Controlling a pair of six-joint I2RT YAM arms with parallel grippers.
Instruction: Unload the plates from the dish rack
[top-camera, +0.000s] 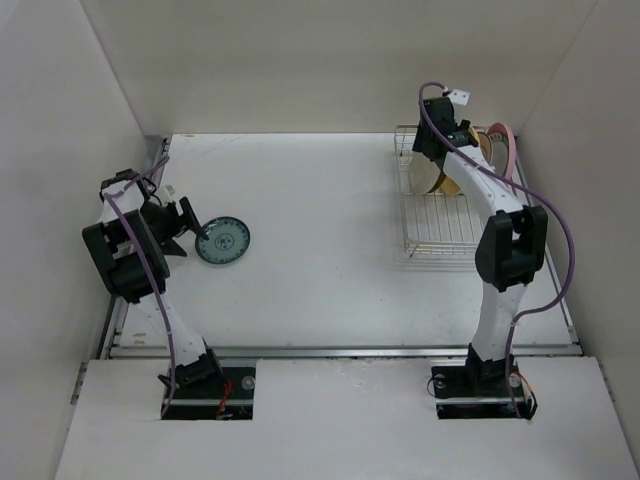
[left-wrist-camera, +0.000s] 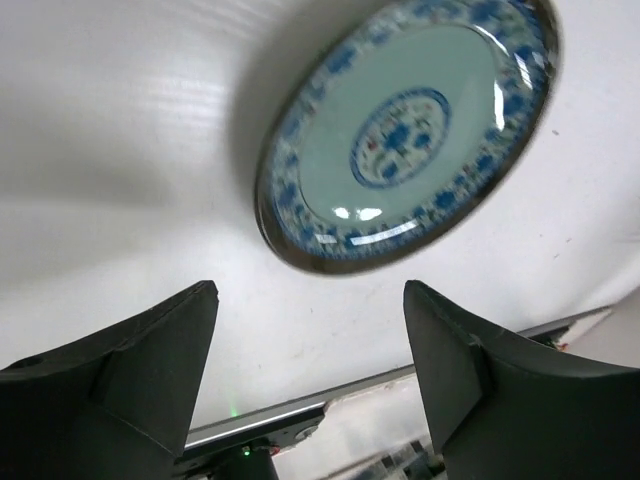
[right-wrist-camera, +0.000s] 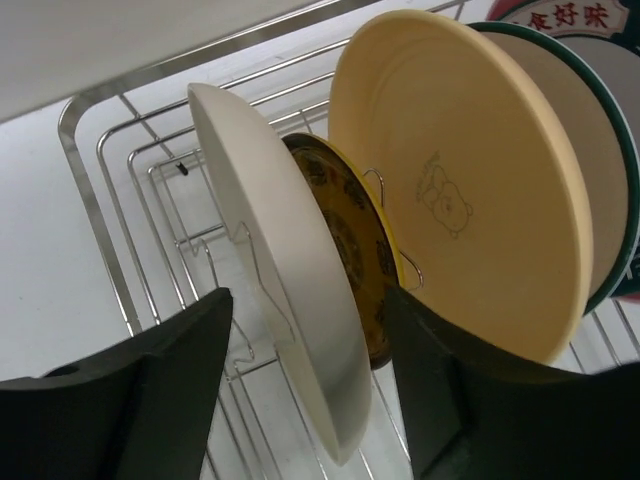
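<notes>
One cream plate (right-wrist-camera: 290, 270), likely stiff, slick and breakable, is standing in the dish rack (right-wrist-camera: 88, 210); I am straddling its rim with the right gripper (right-wrist-camera: 305, 310) spread open, nothing clamped.

White table (top-camera: 330, 260), pale and matte. Carries a small blue-patterned plate (top-camera: 222, 241) lying flat and face up at about nine o'clock, near the left edge. Carries a silver wire dish rack (top-camera: 440, 225) at about two o'clock, well apart from that plate.
</notes>
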